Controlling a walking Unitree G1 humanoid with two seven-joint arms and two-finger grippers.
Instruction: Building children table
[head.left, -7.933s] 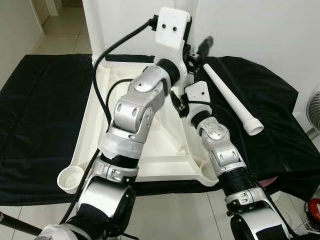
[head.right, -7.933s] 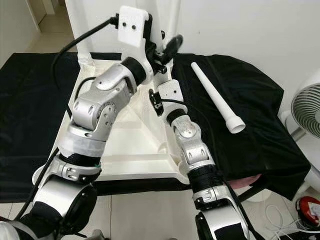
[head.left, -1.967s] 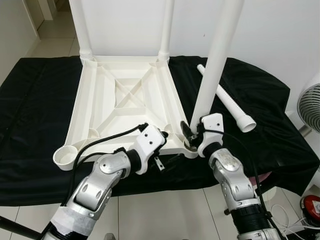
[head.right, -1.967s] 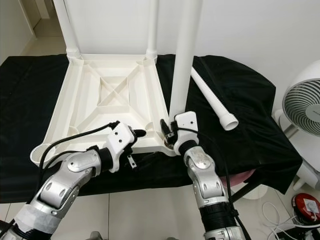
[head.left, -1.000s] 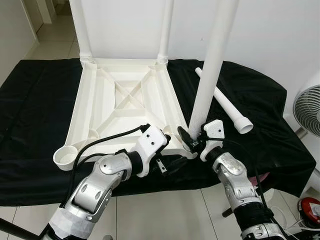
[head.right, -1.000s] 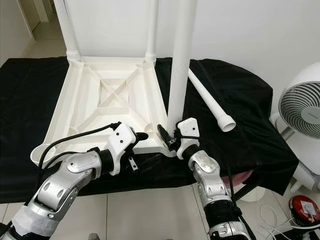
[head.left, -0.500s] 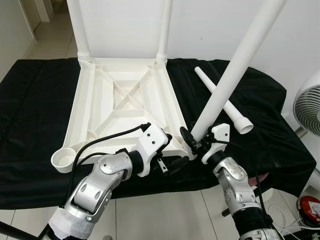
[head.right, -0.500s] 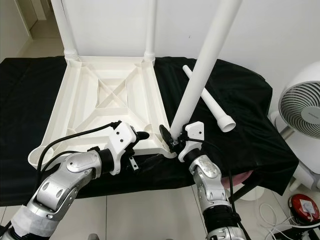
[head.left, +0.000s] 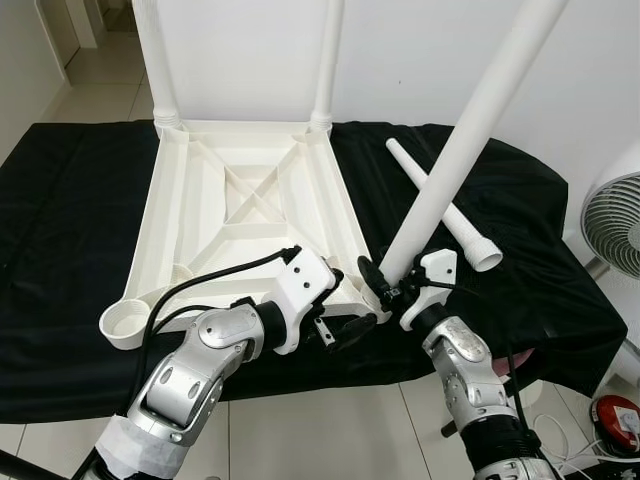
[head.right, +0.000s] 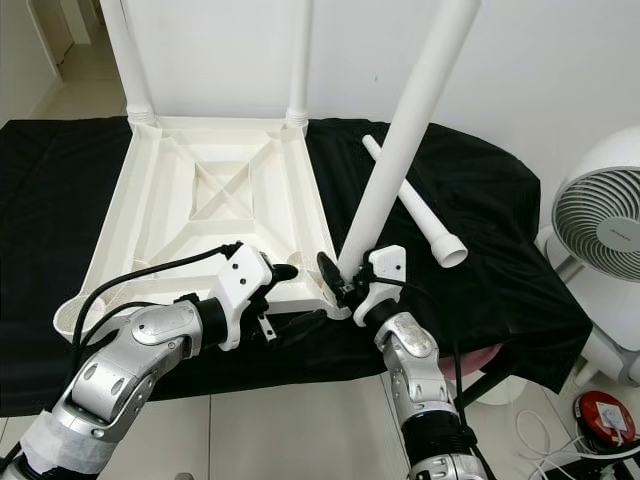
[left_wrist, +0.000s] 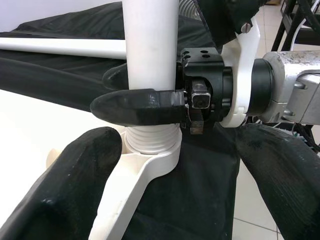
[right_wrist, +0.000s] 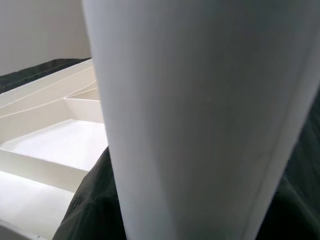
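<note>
No readable text

No lettering, label, brand mark or number can be read on anything in these views.

both arms reach forward, elbows bent; right gripper (head.left: 383, 283) jaws clamped, left gripper (head.left: 352, 328) jaws spread wide beside it.

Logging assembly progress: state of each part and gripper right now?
Tabletop: upside down on the black cloth.
Two far legs: upright in their sockets.
Third leg: tilted, foot at the near right socket.
Fourth leg: loose on the cloth.
Right gripper: shut on third leg.
Left gripper: open.
</note>
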